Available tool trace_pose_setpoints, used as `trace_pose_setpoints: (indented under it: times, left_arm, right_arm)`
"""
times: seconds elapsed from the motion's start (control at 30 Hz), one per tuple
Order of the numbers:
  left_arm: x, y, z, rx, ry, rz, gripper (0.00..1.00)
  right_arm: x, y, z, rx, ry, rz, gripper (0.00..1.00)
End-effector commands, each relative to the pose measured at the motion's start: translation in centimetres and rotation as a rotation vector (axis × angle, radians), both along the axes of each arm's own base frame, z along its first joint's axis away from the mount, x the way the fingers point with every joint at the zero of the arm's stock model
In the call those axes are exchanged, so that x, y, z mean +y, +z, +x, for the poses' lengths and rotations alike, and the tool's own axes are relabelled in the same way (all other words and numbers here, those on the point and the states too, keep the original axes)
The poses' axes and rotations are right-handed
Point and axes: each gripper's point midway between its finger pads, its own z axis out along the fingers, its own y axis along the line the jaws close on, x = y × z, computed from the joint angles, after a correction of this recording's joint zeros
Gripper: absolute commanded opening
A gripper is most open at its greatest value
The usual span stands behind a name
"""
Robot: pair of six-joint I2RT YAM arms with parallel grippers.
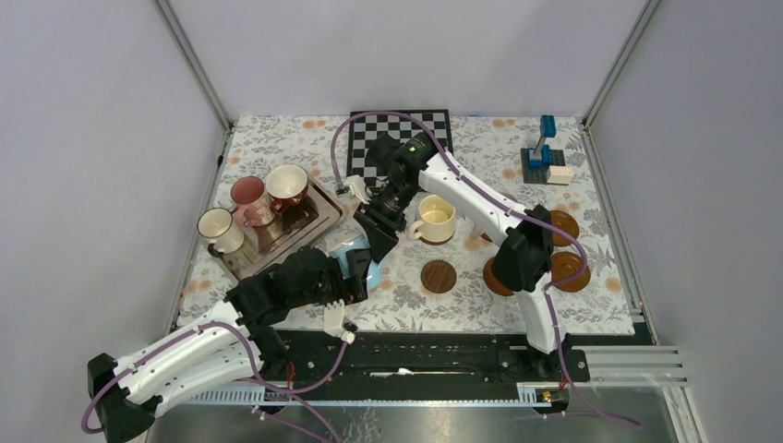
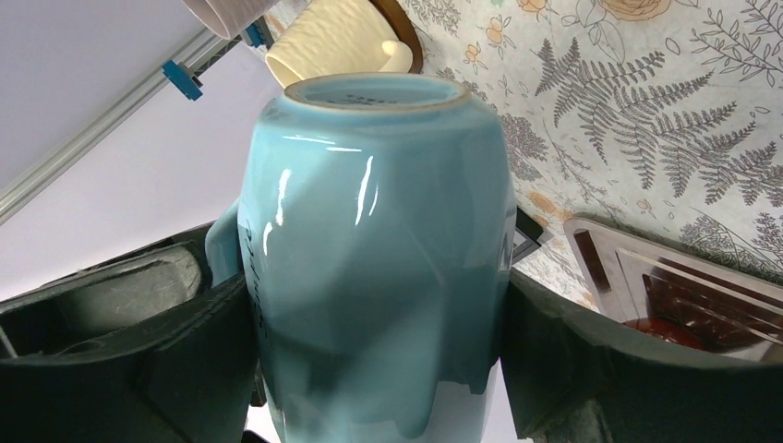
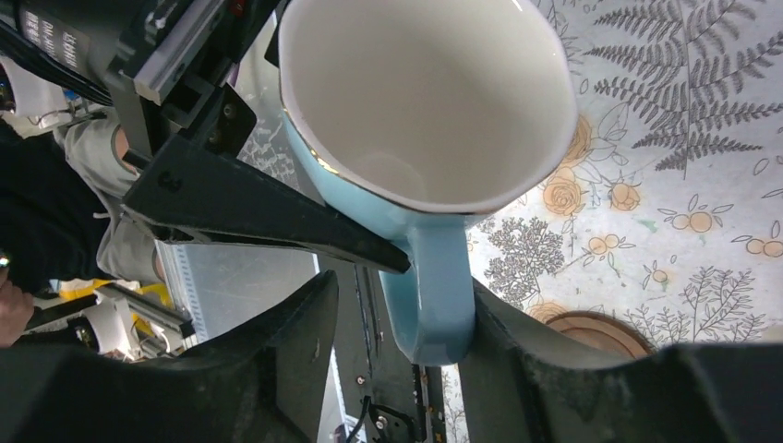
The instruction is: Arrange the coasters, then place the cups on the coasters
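Passing the light blue cup (image 2: 379, 249) between my arms, above the counter (image 1: 406, 300).
My left jaws gripped its body, mouth toward my right arm; my right jaws, half open, straddled its handle (image 3: 427, 295), unclamped.

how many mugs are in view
6: white mug, pink mug and dark red mug at the tray, left; cream mug at centre; pale pinkish mug beyond it; light blue mug in the left end effector. Others may be hidden.
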Motion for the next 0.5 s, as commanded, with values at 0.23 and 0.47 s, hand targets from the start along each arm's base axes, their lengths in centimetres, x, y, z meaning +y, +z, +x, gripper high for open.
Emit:
trace_pose_setpoints:
  times: [0.23,0.47]
  left_arm:
    - [-3.18,5.5,-0.32,-0.375,-0.278,0.047,0.14]
    - [-3.25,5.68,0.23,-0.381,-0.253,0.042,0.31]
  right_arm:
    - [0.4,1.02,-1.68,0.067,0.075,0.029,0.26]
    - [0.62,1.39,-1.6,0.074,0.054,0.027,0.0]
